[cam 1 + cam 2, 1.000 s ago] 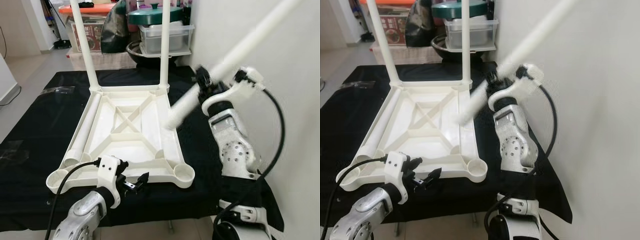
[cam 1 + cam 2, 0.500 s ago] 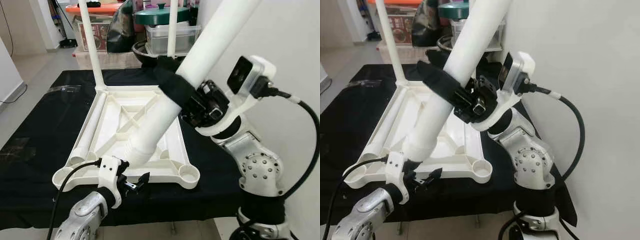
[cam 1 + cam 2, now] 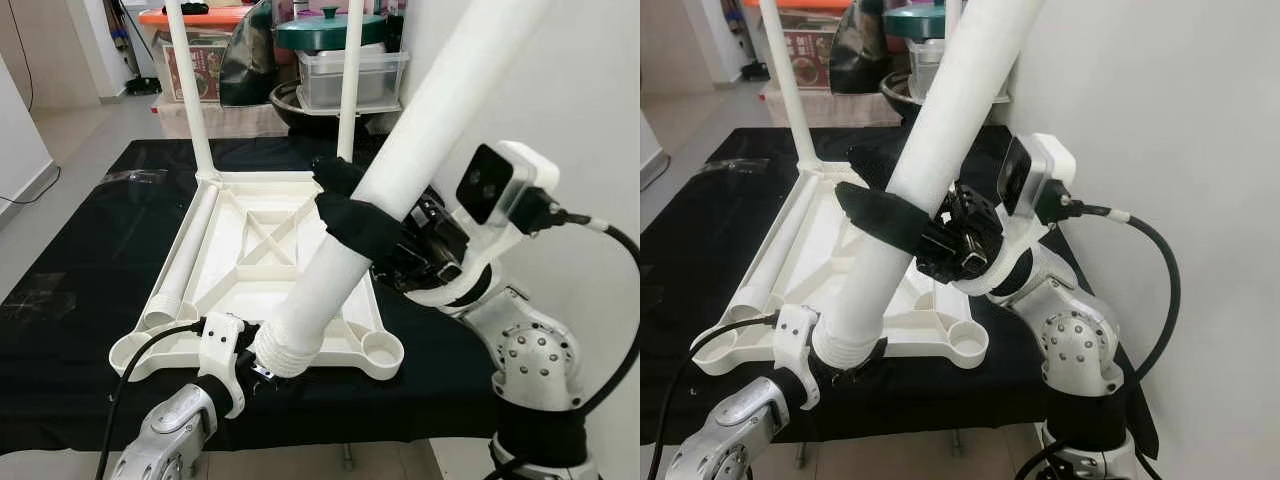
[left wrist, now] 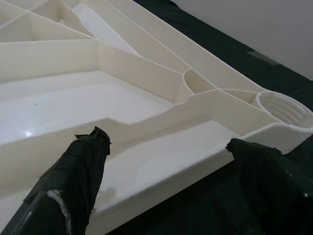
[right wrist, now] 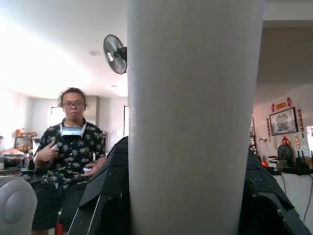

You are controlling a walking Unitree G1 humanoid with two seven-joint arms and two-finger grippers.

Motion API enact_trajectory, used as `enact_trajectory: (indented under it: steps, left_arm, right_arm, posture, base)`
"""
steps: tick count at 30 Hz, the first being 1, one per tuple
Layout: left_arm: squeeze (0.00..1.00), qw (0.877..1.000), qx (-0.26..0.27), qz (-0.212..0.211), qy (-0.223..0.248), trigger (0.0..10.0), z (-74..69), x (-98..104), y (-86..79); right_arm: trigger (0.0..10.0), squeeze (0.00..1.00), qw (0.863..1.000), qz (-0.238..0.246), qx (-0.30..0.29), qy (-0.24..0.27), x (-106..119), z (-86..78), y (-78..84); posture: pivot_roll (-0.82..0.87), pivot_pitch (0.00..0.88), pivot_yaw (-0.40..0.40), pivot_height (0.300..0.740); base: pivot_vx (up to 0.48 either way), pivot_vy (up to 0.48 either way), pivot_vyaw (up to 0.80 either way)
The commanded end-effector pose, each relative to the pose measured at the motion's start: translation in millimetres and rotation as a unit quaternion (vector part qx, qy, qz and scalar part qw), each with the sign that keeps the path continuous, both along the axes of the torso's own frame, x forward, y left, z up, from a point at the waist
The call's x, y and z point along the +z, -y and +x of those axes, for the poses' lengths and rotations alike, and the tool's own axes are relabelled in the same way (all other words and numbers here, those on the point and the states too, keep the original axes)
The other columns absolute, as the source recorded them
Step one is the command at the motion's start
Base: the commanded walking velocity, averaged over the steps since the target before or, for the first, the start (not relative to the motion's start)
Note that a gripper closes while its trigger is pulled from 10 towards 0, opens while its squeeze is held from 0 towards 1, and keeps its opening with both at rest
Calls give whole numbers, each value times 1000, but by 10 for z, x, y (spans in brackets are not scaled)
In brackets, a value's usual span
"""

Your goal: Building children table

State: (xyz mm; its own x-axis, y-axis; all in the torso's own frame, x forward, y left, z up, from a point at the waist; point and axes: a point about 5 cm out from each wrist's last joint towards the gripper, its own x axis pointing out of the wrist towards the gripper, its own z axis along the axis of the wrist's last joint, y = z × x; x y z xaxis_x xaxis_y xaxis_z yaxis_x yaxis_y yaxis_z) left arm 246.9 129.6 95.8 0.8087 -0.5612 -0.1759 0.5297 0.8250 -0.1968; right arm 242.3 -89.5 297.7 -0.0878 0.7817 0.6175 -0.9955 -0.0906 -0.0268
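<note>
Presently, tabletop: the white plastic tabletop (image 3: 270, 270) is laid upside down on a black-covered table (image 3: 80, 260), ribs up, reaching close to the table's near edge.
Fitted legs: two white legs (image 3: 190, 90) are seen upright in the sockets at the tabletop's far corners.
Loose leg on tabletop: a further white tube (image 3: 185, 255) is laid flat along the tabletop's left side.
Held leg: a thick white leg (image 3: 930, 160) is gripped at mid-length, tilted, its threaded lower end low over the tabletop's near edge, between the two near corner sockets.
Right gripper: the right gripper (image 3: 902, 205) is clamped around the held leg, one black finger on each side of it.
Left gripper: the left gripper (image 4: 166, 176) is held at the tabletop's near edge, jaws apart, with nothing between them.
Near right socket: the threaded socket (image 3: 381, 351) is unfilled.
Background: a person (image 5: 68, 161) is visible in the right wrist view; storage boxes (image 3: 345, 75) are stacked beyond the table's far edge.
</note>
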Motion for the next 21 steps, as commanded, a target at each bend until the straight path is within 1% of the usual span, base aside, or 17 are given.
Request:
enact_trajectory:
  steps: [1, 2, 4, 5, 6, 7, 8, 11, 13, 16, 21]
  left_arm:
    - [0, 1000, -12, -6, -7, 10000, -37, -6, 20]
    - [0, 1000, -12, -6, -7, 10000, -37, -6, 20]
    - [0, 999, -42, -26, -8, 10000, -83, 50, 34]
    - [0, 999, -42, -26, -8, 10000, -83, 50, 34]
    - [0, 996, -82, -33, -5, 10000, -143, 113, 39]
    - [0, 995, -95, -32, -3, 10000, -162, 131, 37]
    - [0, 995, -95, -32, -3, 10000, -162, 131, 37]
    - [0, 992, -121, -22, 1, 10000, -179, 179, -16]
    - [0, 992, -121, -22, 1, 10000, -179, 179, -16]
    - [0, 989, -146, -3, 6, 10000, -183, 205, -47]
    - [0, 987, -159, -5, 9, 10000, -193, 243, -35]
  right_arm:
    - [0, 0, 1000, -4, 14, 11, 10, -48, -24]
    - [0, 0, 1000, -4, 14, 11, 10, -48, -24]
    - [0, 0, 1000, -19, -1, 12, -10, -22, -33]
    - [0, 0, 1000, -19, -1, 12, -10, -22, -33]
    - [0, 0, 999, -36, -34, 8, -45, 42, -47]
    - [0, 0, 998, -41, -45, 6, -56, 65, -51]
    - [0, 0, 998, -41, -45, 6, -56, 65, -51]
    - [0, 0, 997, -46, -67, 1, -77, 120, -46]
    - [0, 0, 997, -46, -67, 1, -77, 120, -46]
    - [0, 0, 995, -52, -82, -4, -104, 190, -42]
    - [0, 0, 994, -58, -88, -7, -128, 216, -46]
  posture:
    - [29, 0, -68, 740]
    - [29, 0, -68, 740]
    - [33, 0, -71, 740]
    - [33, 0, -71, 740]
    - [33, 0, -71, 740]
    - [33, 0, -71, 740]
    - [33, 0, -71, 740]
    - [39, 0, -70, 740]
    - [39, 0, -70, 740]
    - [41, 0, -70, 740]
    - [42, 0, -71, 740]
  base:
    - [0, 0, 0]
    - [0, 0, 0]
    - [0, 0, 0]
    - [0, 0, 0]
    - [0, 0, 0]
    - [0, 0, 0]
    - [0, 0, 0]
    - [0, 0, 0]
    - [0, 0, 0]
    - [0, 0, 0]
    - [0, 0, 0]
